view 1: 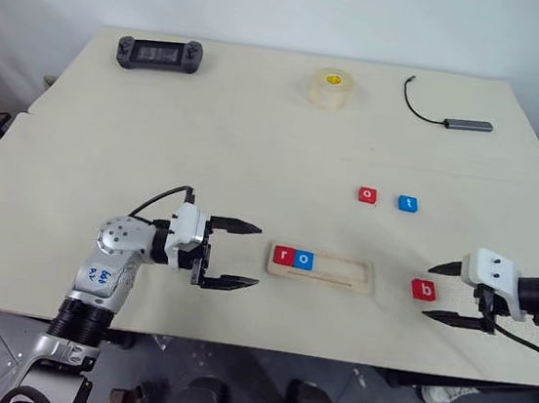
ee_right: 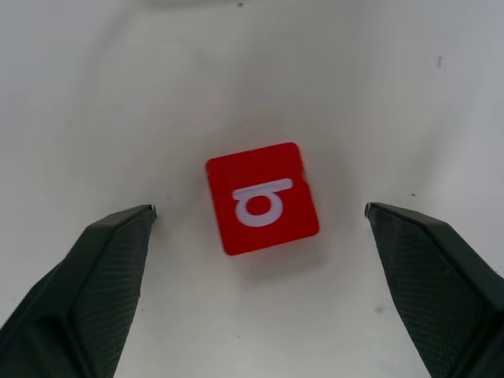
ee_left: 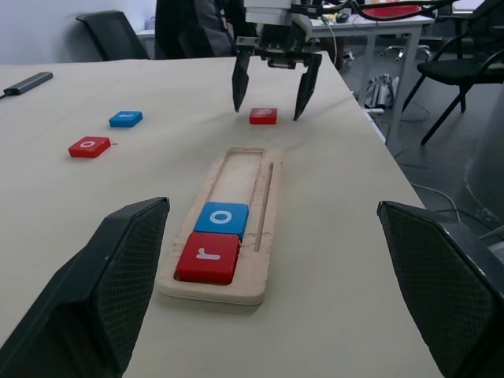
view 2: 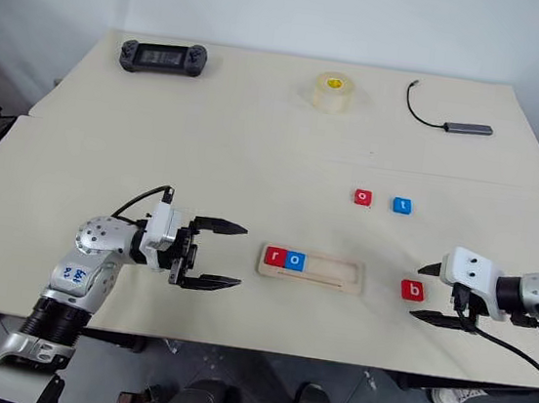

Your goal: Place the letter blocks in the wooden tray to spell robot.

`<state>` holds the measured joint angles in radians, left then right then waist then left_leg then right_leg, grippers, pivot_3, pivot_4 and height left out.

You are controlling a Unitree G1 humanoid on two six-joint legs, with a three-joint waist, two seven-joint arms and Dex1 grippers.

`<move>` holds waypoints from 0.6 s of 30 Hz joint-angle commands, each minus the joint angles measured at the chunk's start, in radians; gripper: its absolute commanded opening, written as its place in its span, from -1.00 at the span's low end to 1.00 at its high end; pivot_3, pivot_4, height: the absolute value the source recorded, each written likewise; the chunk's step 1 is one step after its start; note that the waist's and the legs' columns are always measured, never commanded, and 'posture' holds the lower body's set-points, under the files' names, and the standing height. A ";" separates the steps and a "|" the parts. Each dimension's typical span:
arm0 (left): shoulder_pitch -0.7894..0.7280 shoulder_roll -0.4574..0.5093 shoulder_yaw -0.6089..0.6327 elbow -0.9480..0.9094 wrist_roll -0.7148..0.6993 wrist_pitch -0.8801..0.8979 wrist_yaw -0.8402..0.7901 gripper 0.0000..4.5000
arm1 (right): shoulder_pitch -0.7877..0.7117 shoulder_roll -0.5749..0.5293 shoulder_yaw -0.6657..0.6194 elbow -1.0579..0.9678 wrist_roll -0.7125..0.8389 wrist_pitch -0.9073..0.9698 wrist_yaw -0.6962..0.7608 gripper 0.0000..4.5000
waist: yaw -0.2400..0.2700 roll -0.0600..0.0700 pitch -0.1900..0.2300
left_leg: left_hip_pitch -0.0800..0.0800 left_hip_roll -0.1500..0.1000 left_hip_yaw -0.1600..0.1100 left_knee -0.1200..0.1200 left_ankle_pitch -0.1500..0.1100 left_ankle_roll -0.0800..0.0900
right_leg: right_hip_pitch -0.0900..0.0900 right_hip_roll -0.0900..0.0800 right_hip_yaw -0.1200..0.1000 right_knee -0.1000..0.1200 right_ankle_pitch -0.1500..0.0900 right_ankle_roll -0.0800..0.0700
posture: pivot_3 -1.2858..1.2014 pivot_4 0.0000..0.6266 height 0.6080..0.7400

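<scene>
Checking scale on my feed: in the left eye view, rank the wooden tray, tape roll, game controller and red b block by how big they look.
1. Wooden tray
2. Game controller, slightly shorter but farther away, so unsure against the tray
3. Tape roll
4. Red b block, clearly smallest

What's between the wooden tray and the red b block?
Nothing: bare table separates the wooden tray from the red b block, clearest in the left eye view.
</scene>
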<state>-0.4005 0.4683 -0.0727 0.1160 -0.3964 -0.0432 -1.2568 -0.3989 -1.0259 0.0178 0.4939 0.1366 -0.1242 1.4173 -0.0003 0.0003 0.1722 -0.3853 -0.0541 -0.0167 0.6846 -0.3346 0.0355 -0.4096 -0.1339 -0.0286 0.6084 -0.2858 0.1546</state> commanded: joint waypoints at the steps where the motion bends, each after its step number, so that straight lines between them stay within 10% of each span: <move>1: 0.005 0.006 0.009 -0.043 -0.009 -0.002 0.008 1.00 | -0.028 0.011 -0.003 0.034 -0.003 -0.013 0.004 0.48 | 0.000 0.000 0.000 | 0.000 0.000 0.000 0.000 0.000 0.000 | 0.000 0.000 0.000 0.000 0.000 0.000 | 0.03 -0.52 1.00; 7: 0.006 0.006 0.010 -0.043 -0.008 -0.001 0.018 1.00 | -0.034 0.032 -0.005 0.031 0.003 -0.023 -0.009 -0.35 | 0.000 0.000 0.000 | 0.000 0.000 0.000 0.000 0.000 0.000 | 0.000 0.000 0.000 0.000 0.000 0.000 | 0.03 -0.52 1.00; 18: 0.018 0.028 0.017 -0.038 -0.011 -0.003 0.012 1.00 | -0.151 0.017 0.035 -0.200 0.059 0.156 0.089 -0.35 | -0.004 0.002 0.000 | 0.000 0.000 0.001 0.000 0.000 -0.001 | -0.001 0.000 0.001 0.000 0.000 0.000 | 0.03 -0.52 1.00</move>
<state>-0.3873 0.4861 -0.0690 0.0963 -0.3965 -0.0409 -1.2383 -0.5124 -1.0009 0.0466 0.3764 0.1677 -0.0258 1.4775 -0.0044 0.0023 0.1726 -0.3853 -0.0534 -0.0160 0.6847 -0.3344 0.0347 -0.4108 -0.1337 -0.0281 0.6088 -0.2858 0.1546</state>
